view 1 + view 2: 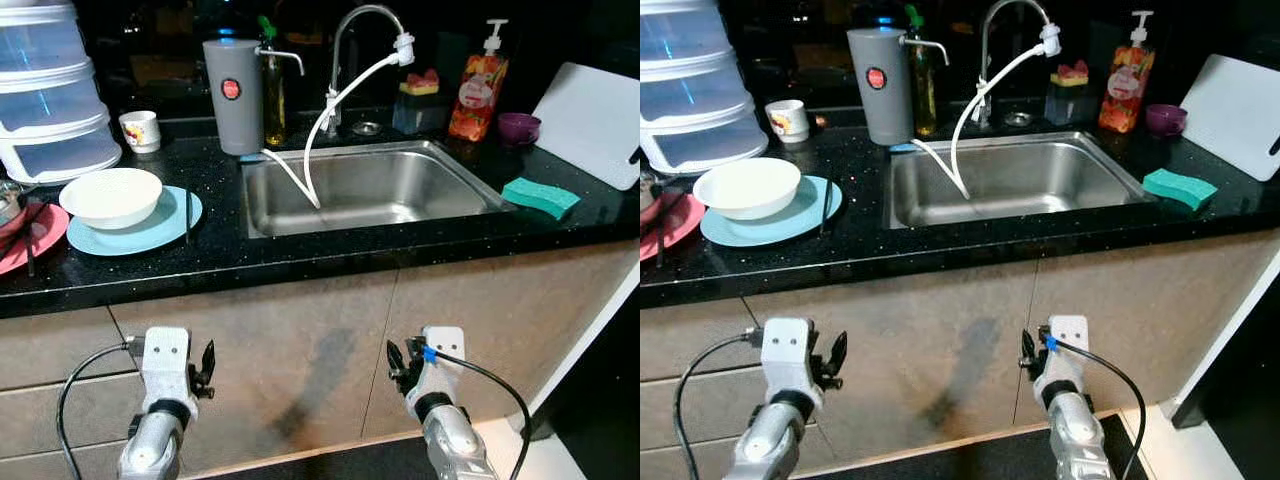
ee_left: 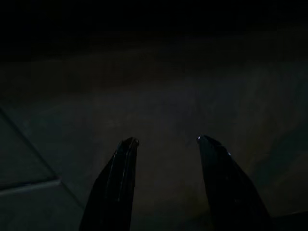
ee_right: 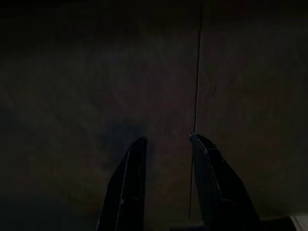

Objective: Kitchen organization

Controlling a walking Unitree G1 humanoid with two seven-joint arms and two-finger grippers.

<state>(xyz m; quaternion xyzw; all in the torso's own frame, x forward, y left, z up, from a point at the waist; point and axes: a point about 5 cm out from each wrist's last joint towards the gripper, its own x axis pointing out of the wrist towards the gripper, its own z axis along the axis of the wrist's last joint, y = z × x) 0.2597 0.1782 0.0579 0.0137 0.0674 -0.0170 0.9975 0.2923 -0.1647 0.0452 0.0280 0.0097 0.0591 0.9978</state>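
On the black counter [image 1: 330,255], one white bowl [image 1: 111,195] is sitting on one blue plate [image 1: 150,226]; both grippers, left [image 2: 166,142] and right [image 3: 168,139], are hanging low, jaws apart, empty.

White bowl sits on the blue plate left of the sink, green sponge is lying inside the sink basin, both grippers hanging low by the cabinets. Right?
One error: the green sponge lies on the black counter to the right of the sink, not in the basin; the left eye view shows it. The white bowl does sit on the blue plate, and the left gripper and right gripper do hang by the cabinets.

Head views bright, sharp, dark bkgd — wrist cams v. dim
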